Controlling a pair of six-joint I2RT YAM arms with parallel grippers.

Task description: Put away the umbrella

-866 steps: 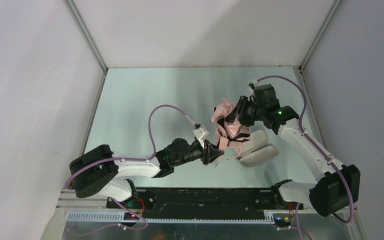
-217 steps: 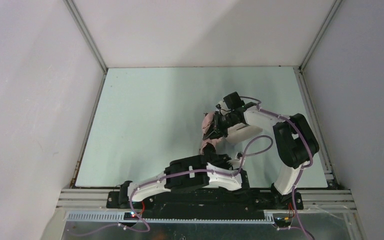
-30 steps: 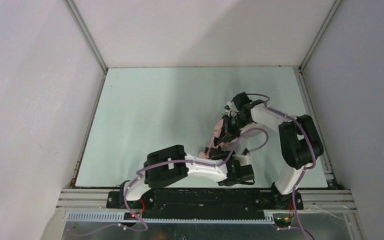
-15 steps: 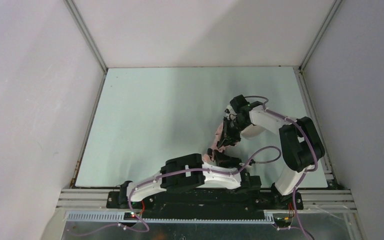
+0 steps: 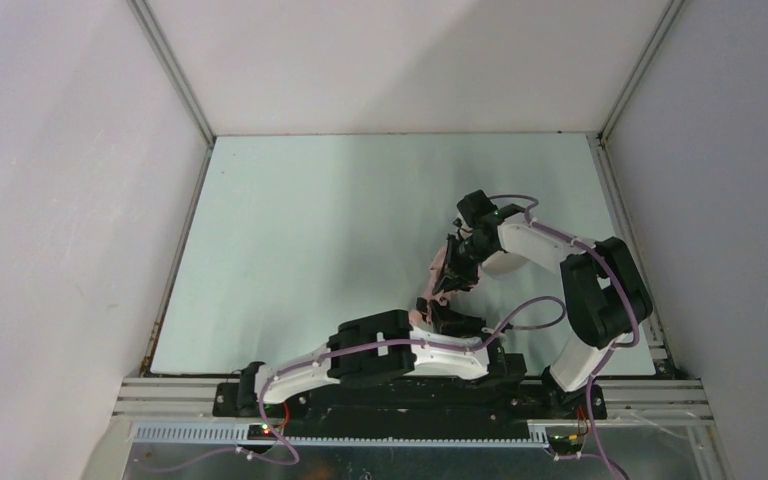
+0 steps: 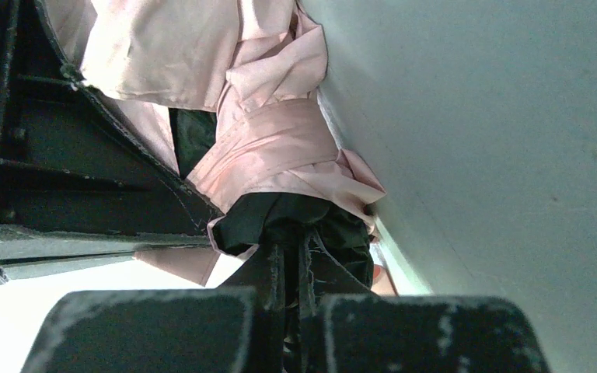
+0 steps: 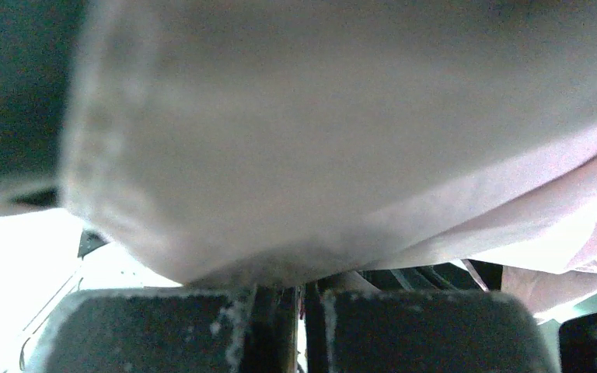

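The umbrella [image 5: 438,272] is a crumpled bundle of salmon-pink fabric hanging between both grippers, right of the table's middle. My left gripper [image 5: 440,314] comes up from below, and in the left wrist view it [image 6: 293,268] is shut on the dark-lined edge of the umbrella [image 6: 272,148]. My right gripper [image 5: 458,266] holds the bundle's upper end. In the right wrist view it [image 7: 295,299] is shut on pale fabric of the umbrella [image 7: 342,132], which fills most of that view. The shaft and handle are hidden.
The pale green table [image 5: 310,220] is closed in by white walls at the back and both sides. The left arm's forearm [image 5: 400,352] lies low along the front rail [image 5: 190,385]. A purple cable [image 5: 532,308] loops between the two arms.
Over the last second the left arm swung its elbow to the right and lower toward the front rail. The right wrist shifted slightly left. Both grippers kept their hold on the fabric.
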